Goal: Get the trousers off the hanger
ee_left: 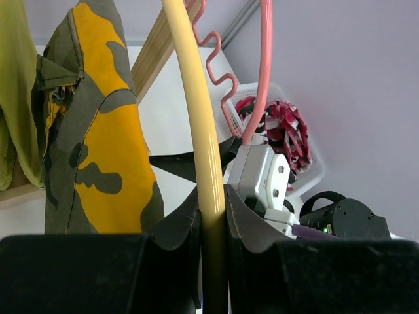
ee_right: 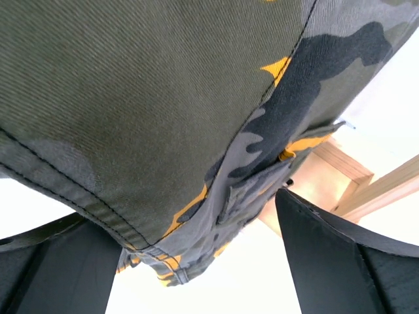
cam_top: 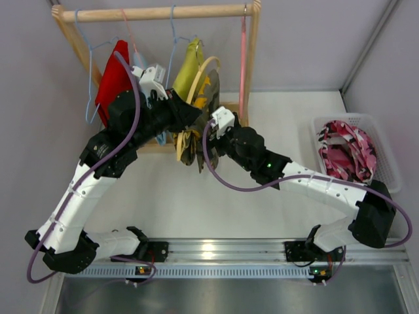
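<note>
Left gripper (ee_left: pixel 213 212) clamps the yellow hanger (ee_left: pixel 195 118); right gripper (ee_right: pixel 196 261) gapes wide around the lower hem of the camouflage trousers (ee_right: pixel 150 98)

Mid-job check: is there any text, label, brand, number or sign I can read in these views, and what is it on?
None can be read.
The green, yellow and brown camouflage trousers, the pink patterned trousers in the white plastic basket, the cream-yellow plastic hanger and the wooden rack show no print or tags.
The right arm shows only a small green light, no lettering.
</note>
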Robot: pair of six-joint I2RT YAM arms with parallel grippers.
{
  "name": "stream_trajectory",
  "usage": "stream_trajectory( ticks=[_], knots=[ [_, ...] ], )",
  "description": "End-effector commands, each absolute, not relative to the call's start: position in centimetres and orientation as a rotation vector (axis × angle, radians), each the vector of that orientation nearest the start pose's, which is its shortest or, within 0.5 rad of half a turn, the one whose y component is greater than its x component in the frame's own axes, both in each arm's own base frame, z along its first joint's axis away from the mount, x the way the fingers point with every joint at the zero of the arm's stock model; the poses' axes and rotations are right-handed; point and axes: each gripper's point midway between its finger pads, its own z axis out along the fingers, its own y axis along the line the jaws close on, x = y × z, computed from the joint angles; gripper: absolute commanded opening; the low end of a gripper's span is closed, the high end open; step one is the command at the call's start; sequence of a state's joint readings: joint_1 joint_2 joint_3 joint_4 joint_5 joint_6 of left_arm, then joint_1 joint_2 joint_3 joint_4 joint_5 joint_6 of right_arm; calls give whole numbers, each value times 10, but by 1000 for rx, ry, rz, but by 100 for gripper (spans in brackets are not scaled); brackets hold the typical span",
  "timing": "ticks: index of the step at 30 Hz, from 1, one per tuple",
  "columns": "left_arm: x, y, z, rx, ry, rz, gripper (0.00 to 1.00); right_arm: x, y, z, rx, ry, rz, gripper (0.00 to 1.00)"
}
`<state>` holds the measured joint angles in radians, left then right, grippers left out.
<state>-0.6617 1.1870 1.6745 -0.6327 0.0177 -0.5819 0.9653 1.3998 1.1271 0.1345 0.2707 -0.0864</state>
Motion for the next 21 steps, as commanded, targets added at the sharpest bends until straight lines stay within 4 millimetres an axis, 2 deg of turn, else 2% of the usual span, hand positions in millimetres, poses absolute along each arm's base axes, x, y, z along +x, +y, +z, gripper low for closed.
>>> stream_trajectory(
  ticks=[1,4,9,12,13,15,16,19,20,21],
  knots=[
    [247,-228,550,84,1462,-1046,0,305,352,339,-596,1492,503,94],
    [247,-228,550,82,1465,-1053,0,296,355,340,-615,1475,507,95],
    [249,-230,548,80,1472,-1053,0,305,348,341,-555,1489,460,96],
    [249,-231,548,80,1473,-1058,0,306,348,344,-548,1477,453,90],
    [249,-231,548,78,1473,-1060,0,308,347,347,-536,1471,449,74],
    [248,-231,546,80,1479,-1062,0,311,343,349,-521,1465,423,57],
    [248,-232,546,80,1481,-1064,0,312,341,349,-520,1461,414,45],
    [249,-232,541,83,1490,-1059,0,311,340,359,-527,1441,421,21],
    [248,-232,540,84,1491,-1057,0,311,337,361,-540,1441,415,2],
    [249,-232,536,81,1499,-1052,0,309,338,364,-556,1434,427,0]
  ],
)
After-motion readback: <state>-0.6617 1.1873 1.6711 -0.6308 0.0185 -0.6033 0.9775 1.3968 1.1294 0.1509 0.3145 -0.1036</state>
